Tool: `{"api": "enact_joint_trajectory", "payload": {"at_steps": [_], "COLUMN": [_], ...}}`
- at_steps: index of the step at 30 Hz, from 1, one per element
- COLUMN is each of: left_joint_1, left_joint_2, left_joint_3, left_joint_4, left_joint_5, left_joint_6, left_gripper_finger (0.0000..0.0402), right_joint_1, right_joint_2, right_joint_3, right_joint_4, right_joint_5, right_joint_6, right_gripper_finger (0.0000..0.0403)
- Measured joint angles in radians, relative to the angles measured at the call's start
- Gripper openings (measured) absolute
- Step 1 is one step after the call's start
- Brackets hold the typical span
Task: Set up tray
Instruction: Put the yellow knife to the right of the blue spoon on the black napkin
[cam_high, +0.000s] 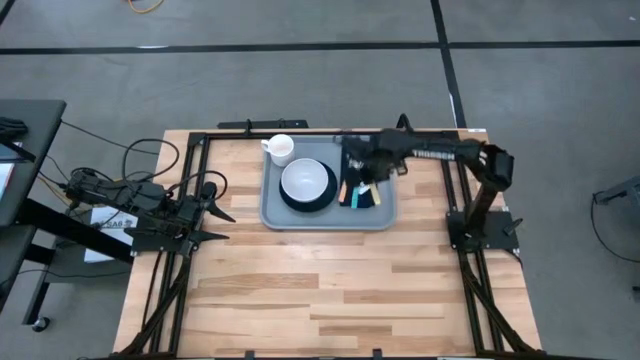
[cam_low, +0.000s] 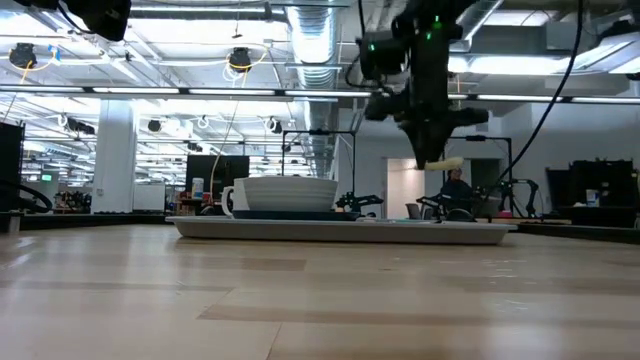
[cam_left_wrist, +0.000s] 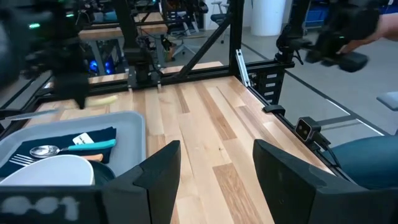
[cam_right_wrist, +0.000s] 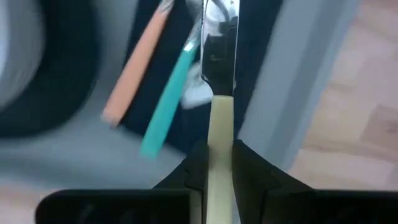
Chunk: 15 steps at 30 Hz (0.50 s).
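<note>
Right of centre in the high view, the right gripper (cam_high: 362, 180) clamps a cream-handled knife (cam_right_wrist: 219, 118) above the napkin (cam_high: 362, 196), apparently to lay it on the tray (cam_high: 272, 215) beside the other cutlery.

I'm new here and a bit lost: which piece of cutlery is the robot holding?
Find the grey-blue tray on the wooden table. Over its navy napkin, the right gripper grips a knife by its pale yellow handle; the neighbouring handles are orange and teal and lie untouched.

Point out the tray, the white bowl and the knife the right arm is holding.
tray (cam_high: 272, 205): high view, bare floor by its left rim.
white bowl (cam_high: 306, 180): high view, centre of its inside.
knife (cam_right_wrist: 219, 127): right wrist view, pale yellow handle just ahead of the jaws shut on it.
</note>
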Motion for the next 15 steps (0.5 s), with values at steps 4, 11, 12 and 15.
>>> {"api": "enact_joint_trajectory", "payload": {"at_steps": [4,11,12,15], "left_joint_1": [0.0,0.0,0.0,0.0], "left_joint_2": [0.0,0.0,0.0,0.0], "left_joint_3": [0.0,0.0,0.0,0.0], "left_joint_4": [0.002,0.003,0.002,0.002], "left_joint_5": [0.0,0.0,0.0,0.018], "left_joint_6": [0.002,0.003,0.0,-0.009], "left_gripper_finger": [0.0191,0.0191,0.0191,0.0191], "right_joint_1": [-0.095,-0.104,-0.109,-0.117], "right_joint_2": [0.001,0.074,0.092,0.135], "right_joint_3": [-0.001,0.001,0.0,-0.002], "right_joint_4": [0.018,0.107,0.097,0.088], "right_joint_5": [-0.017,-0.056,-0.069,-0.1], "right_joint_6": [-0.01,-0.004,-0.004,-0.004], "right_gripper_finger": [0.0037,0.0035,0.0036,0.0038]}}
